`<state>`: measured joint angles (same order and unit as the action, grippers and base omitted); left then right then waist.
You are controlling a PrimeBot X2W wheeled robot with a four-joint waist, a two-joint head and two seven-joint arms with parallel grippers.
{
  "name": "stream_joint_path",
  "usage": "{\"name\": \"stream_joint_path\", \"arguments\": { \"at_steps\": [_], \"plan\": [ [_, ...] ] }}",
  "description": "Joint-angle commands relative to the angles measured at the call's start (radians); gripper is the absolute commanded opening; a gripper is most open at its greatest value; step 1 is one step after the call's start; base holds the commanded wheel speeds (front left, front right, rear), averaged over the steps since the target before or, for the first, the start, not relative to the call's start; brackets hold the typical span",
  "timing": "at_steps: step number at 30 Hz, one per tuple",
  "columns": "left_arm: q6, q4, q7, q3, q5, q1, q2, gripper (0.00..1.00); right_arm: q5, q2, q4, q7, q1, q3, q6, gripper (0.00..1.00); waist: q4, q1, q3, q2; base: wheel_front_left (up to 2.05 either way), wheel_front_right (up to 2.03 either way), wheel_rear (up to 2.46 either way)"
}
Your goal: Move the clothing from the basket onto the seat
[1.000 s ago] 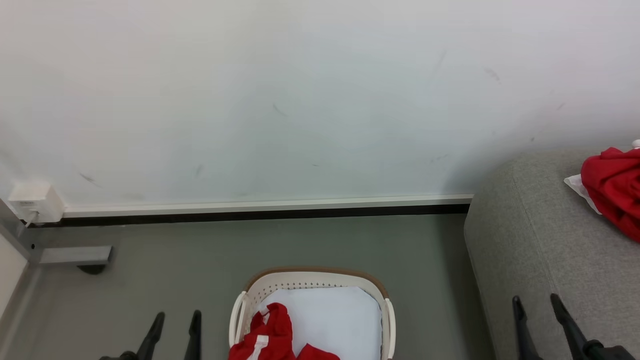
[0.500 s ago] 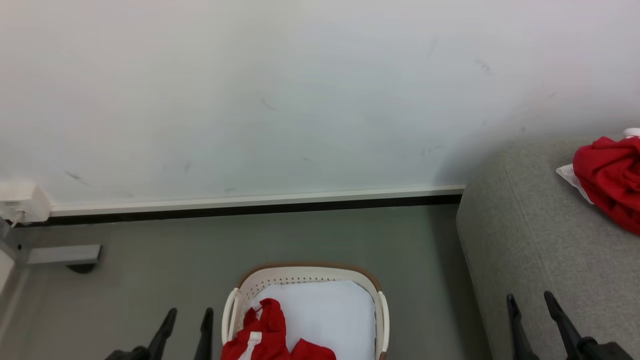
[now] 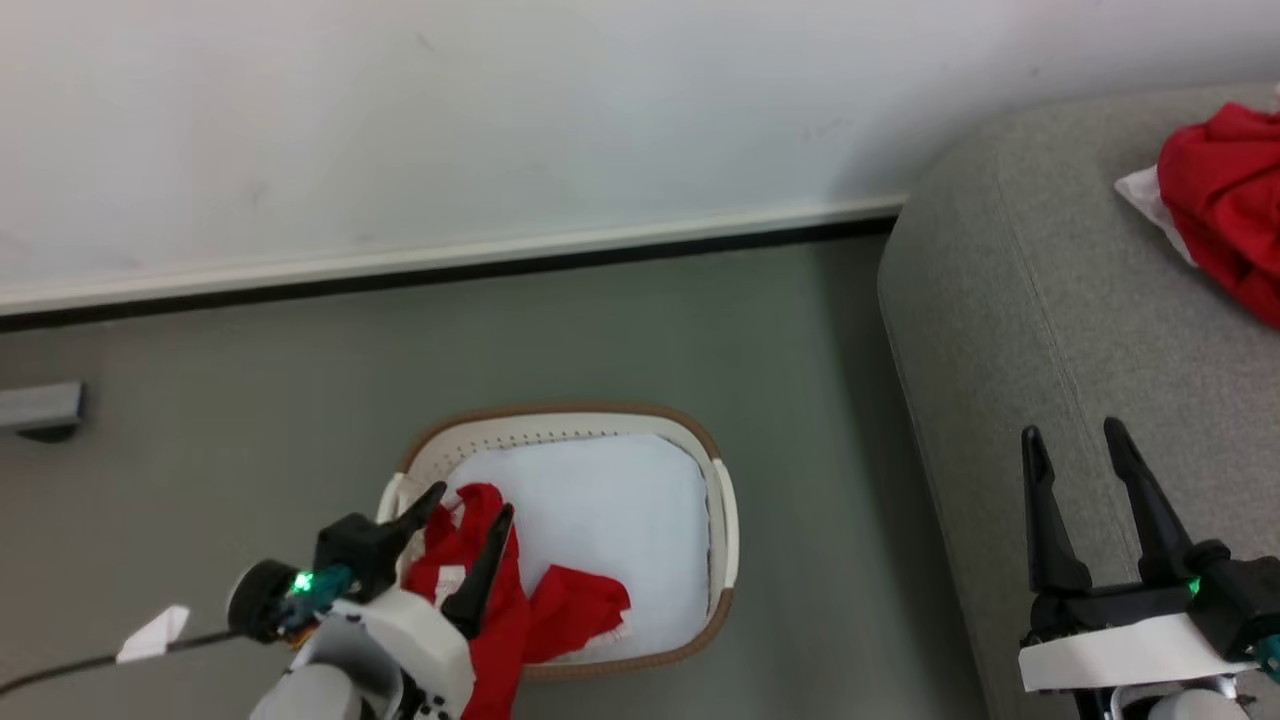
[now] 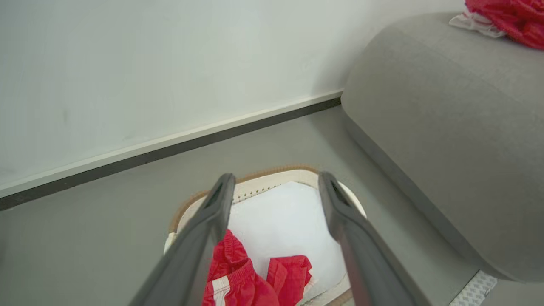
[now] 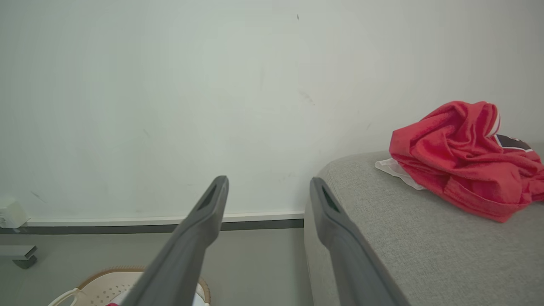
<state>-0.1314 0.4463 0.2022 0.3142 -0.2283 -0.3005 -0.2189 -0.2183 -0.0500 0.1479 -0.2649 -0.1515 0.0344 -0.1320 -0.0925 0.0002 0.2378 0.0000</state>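
- Clothing [image 3: 530,610], bright red with white stripes, lies crumpled in the basket [image 3: 560,418], bunched toward its left and near side.
- Under the clothing, a plain white sheet [image 3: 620,500] covers the basket's bottom, and its right half is bare.
- The basket is oval and cream with a brown rim. It stands on the grey floor [image 3: 250,380], a little way out from the white wall [image 3: 500,120].
- The seat [image 3: 1050,300], light grey and rounded, rises to the right of the basket with a strip of floor between them.
- A red heap [image 3: 1220,200] of the same fabric rests on the seat, far right of the basket, with a white edge showing under it.
- The left hand [image 3: 471,500] hovers over the basket's left side, above the clothing. Its fingers are spread wide and hold nothing. Whether a fingertip touches the fabric cannot be told.
- The right hand [image 3: 1072,430] is well to the right of the basket, over the seat. Its fingers are also spread wide and it is empty.
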Motion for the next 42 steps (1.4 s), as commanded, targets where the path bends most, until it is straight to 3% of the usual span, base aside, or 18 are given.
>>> {"name": "stream_joint_path", "arguments": {
  "at_steps": [1, 11, 23, 34, 35, 36, 37, 42],
  "plan": [
    [0.002, 0.037, -0.040, 0.051, -0.004, -0.062, -0.029, 1.00, -0.013, -0.001, -0.015, 0.001, -0.032, 0.003, 0.003, 1.00, -0.073, -0.0002, 0.145, 0.0000, 0.00, 0.00, 0.00],
    [0.002, 0.214, -0.228, 0.243, -0.102, -0.295, -0.147, 1.00, -0.071, -0.001, -0.079, 0.001, -0.130, 0.034, 0.003, 1.00, -0.172, -0.0002, 0.395, 0.0000, 0.00, 0.00, 0.00],
    [0.002, 0.294, -0.289, 0.412, -0.199, -0.435, -0.257, 1.00, -0.126, 0.000, -0.131, 0.001, -0.180, 0.045, 0.003, 1.00, -0.229, -0.0002, 0.552, 0.0000, 0.00, 0.00, 0.00],
    [0.002, 0.351, -0.339, 0.482, -0.208, -0.519, -0.329, 1.00, -0.178, -0.001, -0.168, 0.001, -0.201, 0.058, 0.003, 1.00, -0.266, -0.0002, 0.677, 0.0000, 0.00, 0.00, 0.00],
    [0.002, 0.347, -0.340, 0.494, -0.212, -0.521, -0.330, 0.92, -0.180, -0.001, -0.167, 0.001, -0.203, 0.059, 0.003, 1.00, -0.267, -0.0002, 0.683, 0.0000, 0.00, 0.00, 0.00],
    [0.002, 0.347, -0.343, 0.504, -0.220, -0.521, -0.330, 0.16, -0.182, -0.001, -0.165, 0.001, -0.204, 0.060, 0.003, 1.00, -0.268, -0.0002, 0.686, 0.0000, 0.00, 0.00, 0.00],
    [0.001, 0.345, -0.346, 0.516, -0.227, -0.522, -0.330, 0.00, -0.182, -0.001, -0.163, 0.001, -0.205, 0.059, 0.003, 1.00, -0.267, -0.0002, 0.688, 0.0000, 0.00, 0.00, 0.00],
    [0.001, 0.347, -0.306, 0.518, -0.252, -0.536, -0.316, 0.00, -0.181, -0.001, -0.149, 0.001, -0.210, 0.046, 0.003, 1.00, -0.249, -0.0002, 0.660, 0.0000, 0.00, 0.00, 0.00]
  ]
}}
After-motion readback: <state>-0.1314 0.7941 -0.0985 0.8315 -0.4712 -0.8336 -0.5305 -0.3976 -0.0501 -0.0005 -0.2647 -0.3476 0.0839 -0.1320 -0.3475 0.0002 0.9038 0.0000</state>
